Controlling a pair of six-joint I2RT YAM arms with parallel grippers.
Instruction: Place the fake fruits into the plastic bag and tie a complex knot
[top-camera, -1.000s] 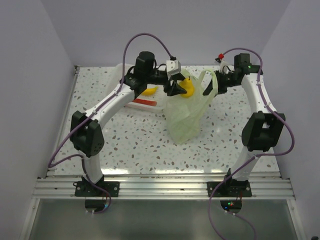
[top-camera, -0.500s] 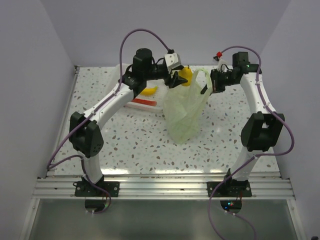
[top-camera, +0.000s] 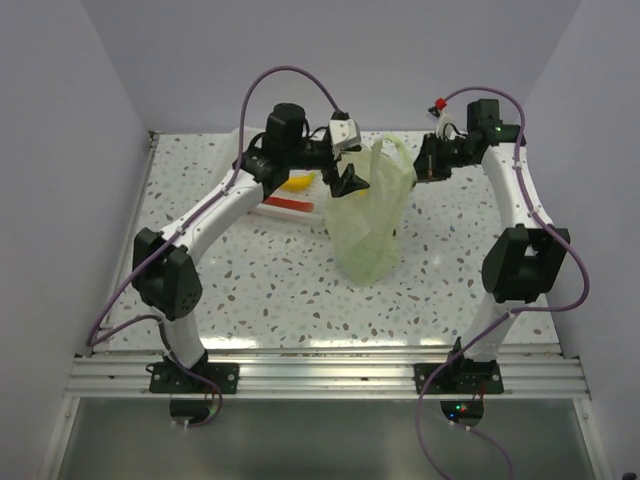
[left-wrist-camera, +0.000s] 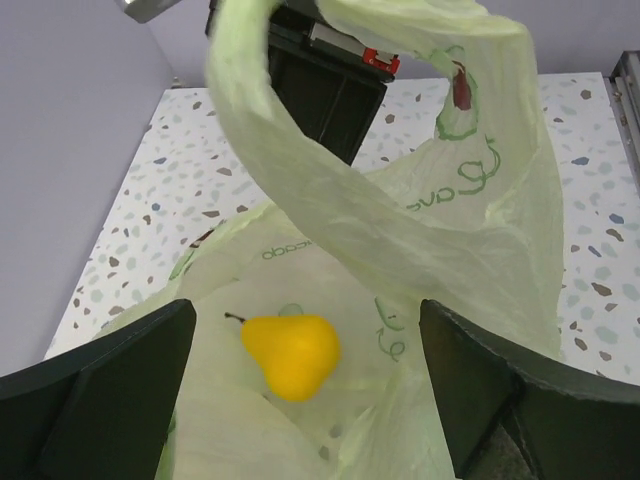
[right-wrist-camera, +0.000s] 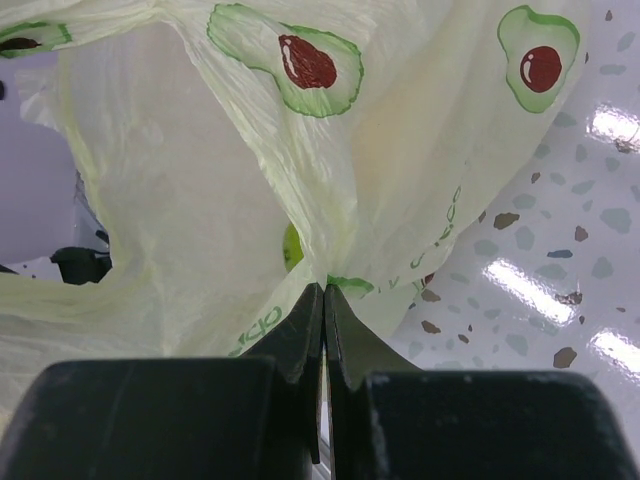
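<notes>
change: yellow pear is no longer sitting between the left gripper fingers above the bag mouth; it is now lying inside the plastic bag. The right gripper is sitting slightly higher than before, and the handle is standing taller.
left fingers: spreading wide, holding nothing, hovering over the open bag mouth, one finger showing on each side of the pear in the wrist view.
right fingers: pressing together, pinching the bag film at their tips and keeping it lifted.
bag: standing upright mid-table, toward the far edge of the table, with one handle loop arching over the mouth.
other fruit in bag: something green is showing through the film, too blurred to name.
basket: sitting toward the far left corner, partly under the left arm, holding a yellow piece and a red-orange piece.
knot: handles are not tied yet.
</notes>
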